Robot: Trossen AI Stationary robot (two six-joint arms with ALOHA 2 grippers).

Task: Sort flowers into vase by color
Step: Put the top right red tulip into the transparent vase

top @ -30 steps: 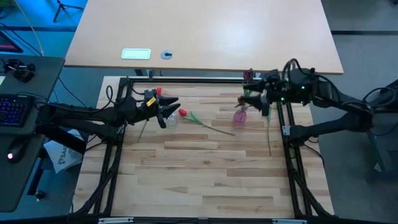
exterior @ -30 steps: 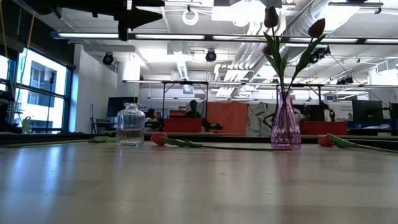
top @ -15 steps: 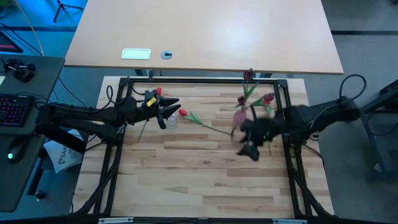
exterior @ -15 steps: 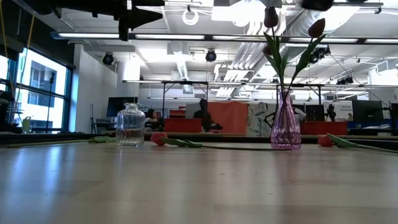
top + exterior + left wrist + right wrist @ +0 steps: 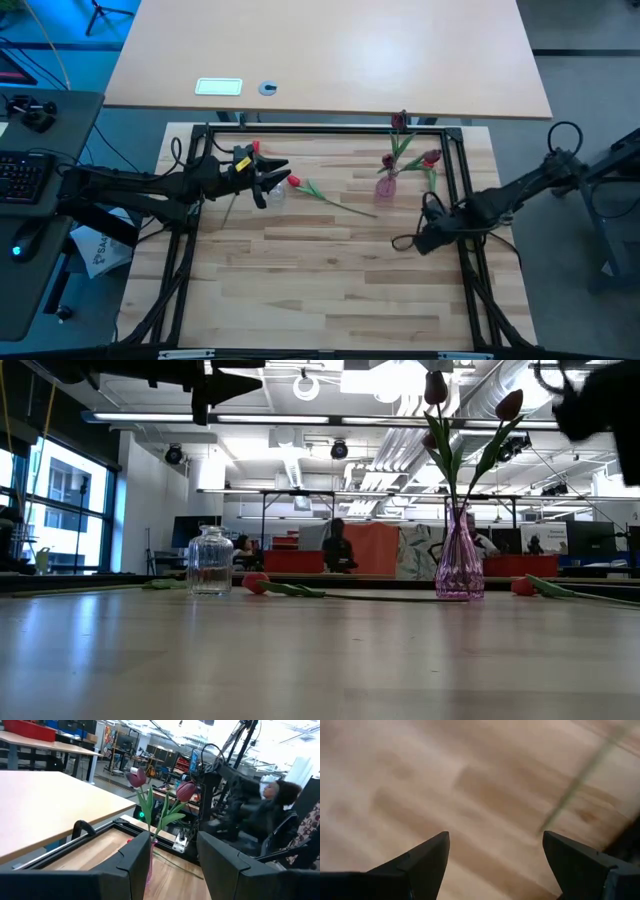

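Two arms over the worktop [image 5: 330,280], flowers partly sorted.

Right gripper [image 5: 412,243], lower right of centre in the high view, hangs over bare wood with fingers [image 5: 425,857] spread and empty. Left gripper [image 5: 268,183], upper left, hovers by the clear jar [image 5: 210,561], fingers [image 5: 132,865] parted, holding nothing. The pink vase [image 5: 459,558], upper right, holds three maroon tulips [image 5: 436,387] upright. A red tulip [image 5: 294,182] lies flat just beside the jar; another red tulip [image 5: 522,587] lies right of the vase.
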